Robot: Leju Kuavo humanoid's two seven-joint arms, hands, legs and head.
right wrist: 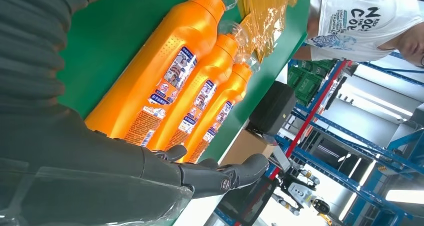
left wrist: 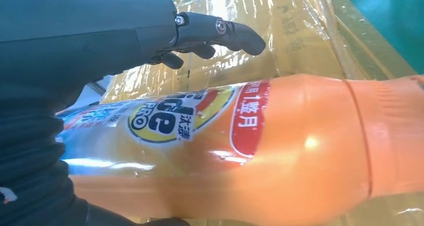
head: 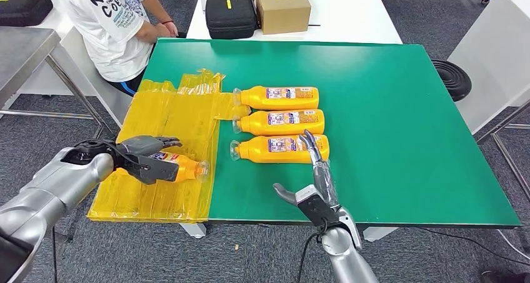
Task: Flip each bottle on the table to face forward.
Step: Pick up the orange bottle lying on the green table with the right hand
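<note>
Three orange bottles lie side by side on the green table [head: 406, 108], caps to the left: far [head: 279, 97], middle [head: 282, 122] and near [head: 275, 149]. The right wrist view shows them too [right wrist: 155, 81], with small-print labels up. My right hand [head: 314, 177] is open, its fingertips [head: 310, 140] reaching the near bottle's base end. A fourth orange bottle [head: 181, 167] lies over the yellow plastic sheet [head: 165, 117] at the table's left. My left hand [head: 140, 158] is open over its body. Up close, the fourth bottle [left wrist: 260, 146] shows a colourful logo label.
A person in a white T-shirt [head: 119, 20] sits at the table's far left corner. A black case [head: 230, 13] and a cardboard box [head: 282, 6] stand on the white table behind. A black round stool [head: 452, 78] is at the right. The green table's right half is bare.
</note>
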